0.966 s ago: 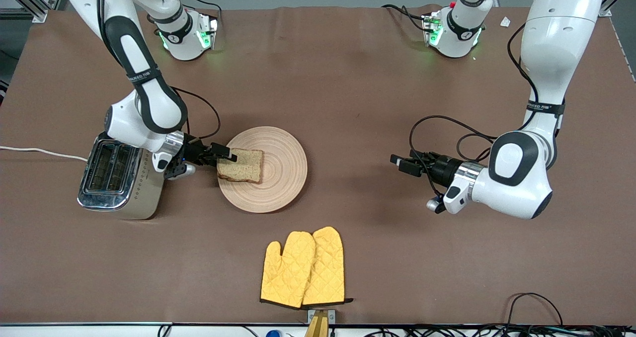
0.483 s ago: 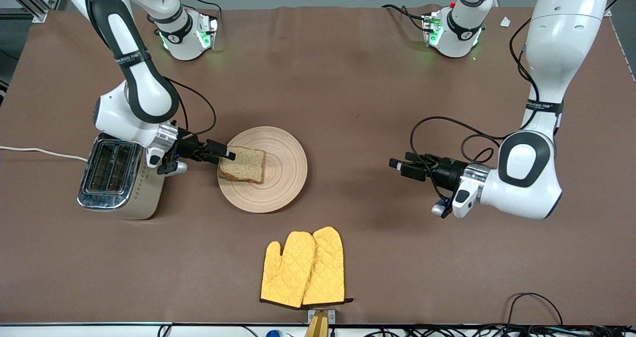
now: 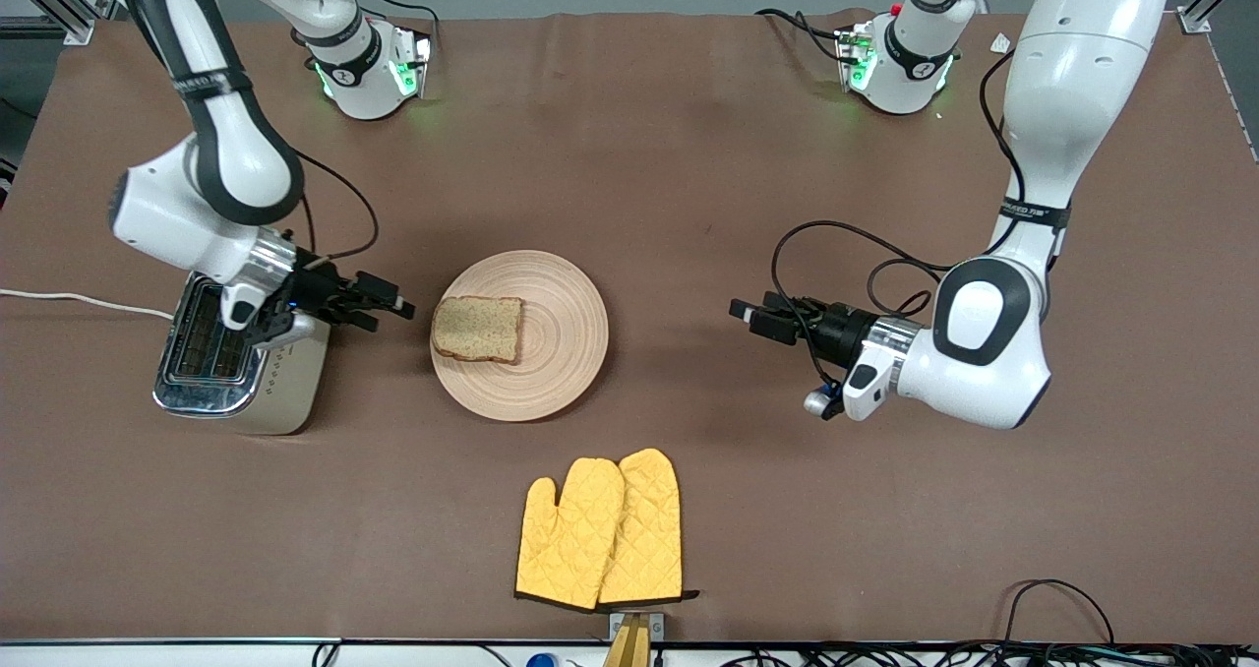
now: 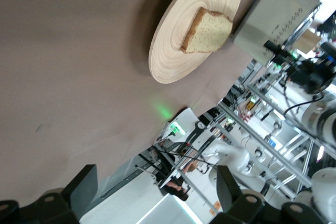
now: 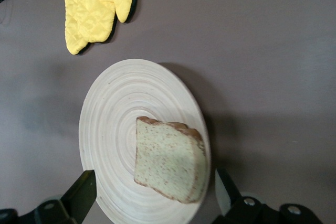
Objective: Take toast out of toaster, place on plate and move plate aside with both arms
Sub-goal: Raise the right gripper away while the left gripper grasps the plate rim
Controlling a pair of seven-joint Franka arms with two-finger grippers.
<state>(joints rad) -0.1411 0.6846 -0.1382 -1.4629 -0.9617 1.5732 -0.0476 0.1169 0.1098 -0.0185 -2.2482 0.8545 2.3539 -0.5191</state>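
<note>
Grooved wooden plate (image 3: pixel 561 352), glossy metal toaster (image 3: pixel 280 392)

The toast (image 3: pixel 478 329), a speckled tan slice with darker crust, lay flat on the round, ring-grooved wooden plate (image 3: pixel 561 337), at its edge toward the right arm's end of the bench (image 3: pixel 669 175).

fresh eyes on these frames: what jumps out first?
Probably the toast lying flat on the plate mid-table, near the rim toward the right arm's end. Next, the yellow oven mitts, nearer the front camera than the plate. The right gripper, open, hovers between toaster and plate; the left gripper, open, hovers over bare table.
</note>
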